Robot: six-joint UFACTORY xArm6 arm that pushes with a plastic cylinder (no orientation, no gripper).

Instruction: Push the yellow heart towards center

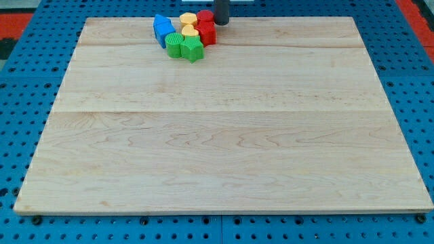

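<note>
The yellow heart point(190, 32) sits in a tight cluster of blocks near the top edge of the wooden board point(224, 135), left of the middle. A second yellow block point(188, 18) lies just above it. Two red blocks point(205, 16) point(207, 34) touch its right side. A blue block point(163, 28) is at the cluster's left. A green round block point(175, 45) and a green star-like block point(193, 49) lie below the heart. My tip point(222, 24) stands at the top edge, just right of the red blocks.
The board lies on a blue perforated table point(20, 102). The cluster is close to the board's top edge point(271, 18). A red area point(20, 17) shows at the view's top left corner.
</note>
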